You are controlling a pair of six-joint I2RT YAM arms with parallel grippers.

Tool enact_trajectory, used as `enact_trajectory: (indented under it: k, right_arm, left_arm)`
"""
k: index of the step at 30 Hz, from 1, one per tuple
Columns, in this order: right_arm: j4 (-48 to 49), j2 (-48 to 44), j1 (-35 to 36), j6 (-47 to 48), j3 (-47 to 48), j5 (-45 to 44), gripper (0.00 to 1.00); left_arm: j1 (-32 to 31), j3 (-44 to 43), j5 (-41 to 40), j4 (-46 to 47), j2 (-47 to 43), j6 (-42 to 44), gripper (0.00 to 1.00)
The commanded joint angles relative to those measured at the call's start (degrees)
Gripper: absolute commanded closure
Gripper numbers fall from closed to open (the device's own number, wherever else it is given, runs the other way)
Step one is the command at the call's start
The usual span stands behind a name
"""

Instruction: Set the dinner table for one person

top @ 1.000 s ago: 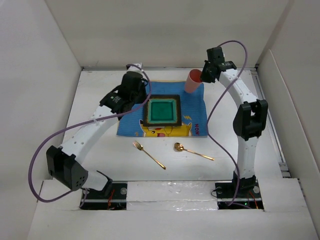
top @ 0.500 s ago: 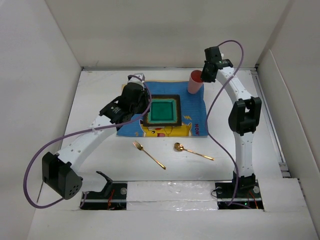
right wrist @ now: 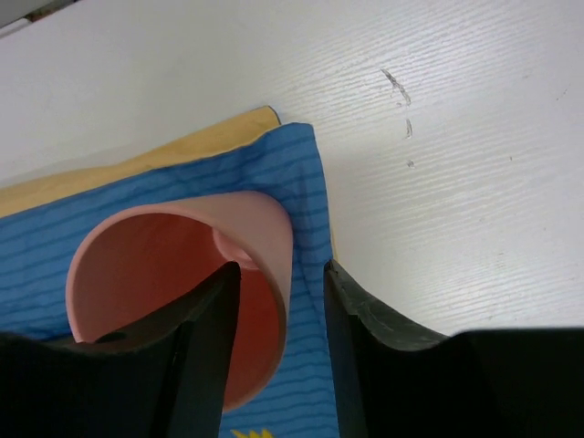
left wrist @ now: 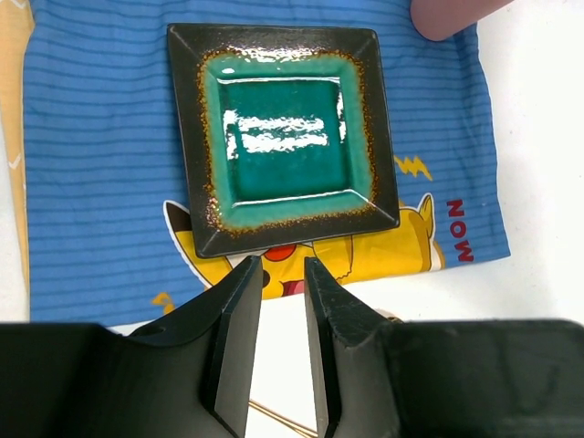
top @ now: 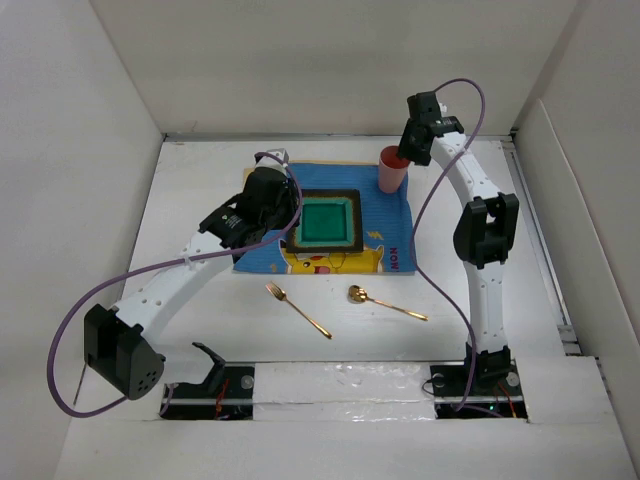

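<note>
worktop point(top: 200, 310) spreads rigid and fixed beneath both arms, nothing to grasp; pink cup point(right wrist: 182, 274) on it, probably light, best taken by its rim; right hand point(right wrist: 278, 315) straddles that rim, slack; left hand point(left wrist: 283, 301) parted, empty.

Left arm point(top: 170, 272): base at the near left edge. The black elbow block sits low and far out to the left. The white forearm link runs diagonally forward and to the right.
Left wrist point(top: 262, 195): black housing, left of centre, angled forward and down.
Left gripper point(left wrist: 280, 274): pointing down. The jaws are parted by a narrow gap, and the two black fingers are almost parallel.
Right arm point(top: 487, 232): base at the near right edge. The lower link stands nearly upright, with the black elbow joint at mid-height. The upper link arches forward and to the left.
Right wrist point(top: 425, 120): at the far end of the reach, tipped downward.
Right gripper point(right wrist: 278, 278): pointing down. The jaws are parted wider than the left pair.
</note>
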State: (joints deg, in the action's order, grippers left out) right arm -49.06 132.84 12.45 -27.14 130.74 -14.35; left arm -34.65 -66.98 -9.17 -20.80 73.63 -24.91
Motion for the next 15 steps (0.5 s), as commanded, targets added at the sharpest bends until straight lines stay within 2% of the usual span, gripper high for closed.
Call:
enact_trajectory:
  k: [1,5,7,8,9,10,11,12,14,15]
  right_arm:
    - [0.45,-4.16,0.38,0.15,4.52,0.99,0.51]
    - [0.45,-9.25,-0.14,0.15,3.66,2.83,0.48]
    - [1.41,-15.28,-0.14,0.15,-2.54,3.01,0.48]
    - [3.16,-17.76,-0.14,0.15,-5.81,3.27,0.56]
    - [4.66,-20.66,-0.14,0.07,-9.59,4.32,0.63]
    - [6.59,-26.86,0.55,0.07,-18.32,4.76,0.7]
    - [10.87,-30.58,0.56,-0.28,-23.11,5.29,0.95]
    - [13.7,-34.1,1.26,-0.2,-28.21,7.73,1.0]
    - [20.37,-43.57,2.23,-0.81,-41.53,11.52,1.0]
    - [21.45,-46.15,3.19,-1.68,-45.01,13.02,1.0]
  left_arm:
    - [0.11,-1.66,-0.76,0.93,-1.64,-0.41,0.77]
    - [0.11,-2.71,-1.55,0.15,-1.73,-0.14,0.77]
    - [0.11,-2.89,-2.08,-0.47,-1.73,-0.23,0.77]
    - [0.11,-2.81,-2.17,-1.43,-1.64,-0.32,0.78]
    - [0.11,-2.8,-2.34,-2.14,-1.64,-0.41,0.84]
    - [0.11,-2.37,-2.43,-2.93,-1.64,-0.58,0.91]
    - [0.11,-1.93,-2.69,-4.93,-1.73,-1.28,1.0]
    - [0.11,-1.49,-2.87,-5.91,-1.9,-1.72,1.0]
    - [0.11,1.31,-2.87,-9.15,-3.13,-3.99,1.0]
    - [0.11,2.72,-1.83,-9.78,-3.57,-4.79,1.0]
